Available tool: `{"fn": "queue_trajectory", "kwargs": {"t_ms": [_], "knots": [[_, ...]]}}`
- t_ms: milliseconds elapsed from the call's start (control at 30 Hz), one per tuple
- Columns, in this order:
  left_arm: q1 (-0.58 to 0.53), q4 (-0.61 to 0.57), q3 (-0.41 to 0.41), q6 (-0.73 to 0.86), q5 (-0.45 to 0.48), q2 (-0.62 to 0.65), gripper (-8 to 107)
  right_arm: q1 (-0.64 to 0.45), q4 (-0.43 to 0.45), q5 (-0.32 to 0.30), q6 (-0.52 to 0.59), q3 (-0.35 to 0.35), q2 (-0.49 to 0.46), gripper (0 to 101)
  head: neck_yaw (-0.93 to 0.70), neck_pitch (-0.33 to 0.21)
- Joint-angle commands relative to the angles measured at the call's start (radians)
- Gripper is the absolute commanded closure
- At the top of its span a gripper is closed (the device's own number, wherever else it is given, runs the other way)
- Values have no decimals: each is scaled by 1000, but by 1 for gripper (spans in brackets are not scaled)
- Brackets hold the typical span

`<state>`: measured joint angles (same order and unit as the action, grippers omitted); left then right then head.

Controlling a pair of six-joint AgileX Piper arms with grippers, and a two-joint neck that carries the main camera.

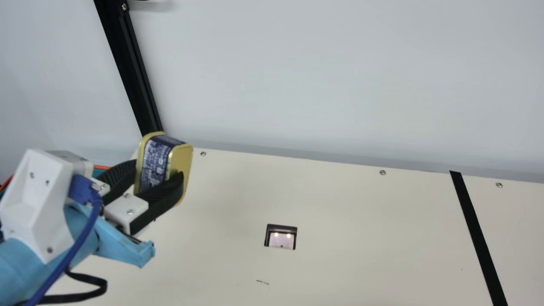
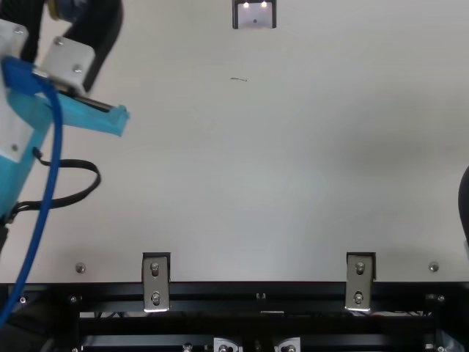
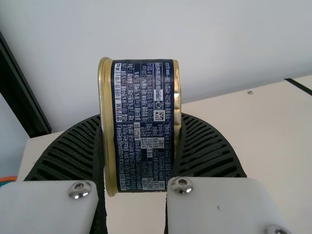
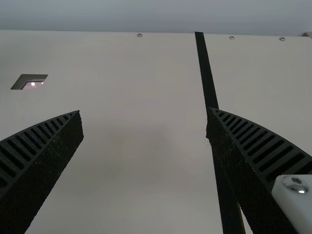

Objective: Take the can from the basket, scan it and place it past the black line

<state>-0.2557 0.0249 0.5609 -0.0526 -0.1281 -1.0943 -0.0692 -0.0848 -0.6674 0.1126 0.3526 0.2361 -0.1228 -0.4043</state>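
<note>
"Where's the can (image 3: 146, 92)?"
"Squeezed by its gold ends (image 1: 181, 158) in the left pincer (image 1: 159, 168), above the desk (image 1: 361, 212); label (image 3: 144, 141) uncovered, perhaps for the scanner (image 1: 281, 239); the right pincer (image 4: 145, 111) gapes."

My left arm (image 1: 25, 272) comes in from the left. Its left gripper (image 1: 160, 170) is over the table (image 1: 361, 263), near the far left corner, its black fingers gripping with a gap between. The right gripper (image 2: 465, 205) is by the right edge, fingers (image 4: 44, 156) wide apart.
</note>
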Motion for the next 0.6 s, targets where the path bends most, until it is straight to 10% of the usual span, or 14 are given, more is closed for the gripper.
{"fn": "queue_trajectory", "kwargs": {"t_ms": [0, 567], "knots": [[-10, -31, -7, 21, -22, -9, 89, 0, 0, 0, 0, 0, 0, 0, 8, -32], [-192, -316, -40, 282, -234, -166, 89, 0, 0, 0, 0, 0, 0, 0, 8, -32]]}}
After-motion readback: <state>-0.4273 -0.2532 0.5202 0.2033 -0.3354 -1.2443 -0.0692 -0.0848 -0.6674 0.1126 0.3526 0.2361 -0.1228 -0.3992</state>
